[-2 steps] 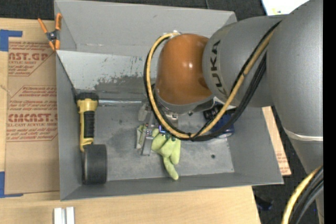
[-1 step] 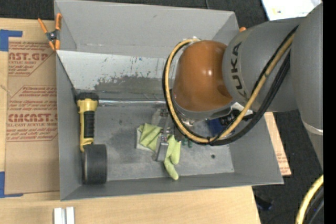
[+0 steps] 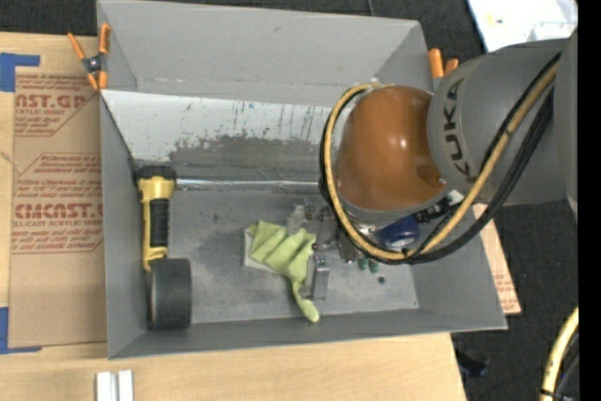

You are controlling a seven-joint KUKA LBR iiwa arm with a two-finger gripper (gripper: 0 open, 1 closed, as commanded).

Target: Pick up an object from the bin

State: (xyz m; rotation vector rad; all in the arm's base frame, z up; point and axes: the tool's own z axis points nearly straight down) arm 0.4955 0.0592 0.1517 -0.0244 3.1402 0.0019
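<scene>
Pincer (image 3: pixel 319 272) is down at the right edge of a green lobed soft thing (image 3: pixel 277 249), mid-floor near the bin's (image 3: pixel 235 61) front wall. Cannot tell how far open it is or whether it grips. Seemingly nothing lifted yet; grasp and raise remain. Count: one green lobed soft thing, one yellow-black torch (image 3: pixel 155 216) along the left wall, one black roll (image 3: pixel 169 293) in the front-left corner.

— What lay on the left side?
— A yellow-and-black torch (image 3: pixel 154 219), lengthwise, its yellow head toward the back.
— And at its near end?
— A dark grey tape roll (image 3: pixel 169 294), right against it.
</scene>
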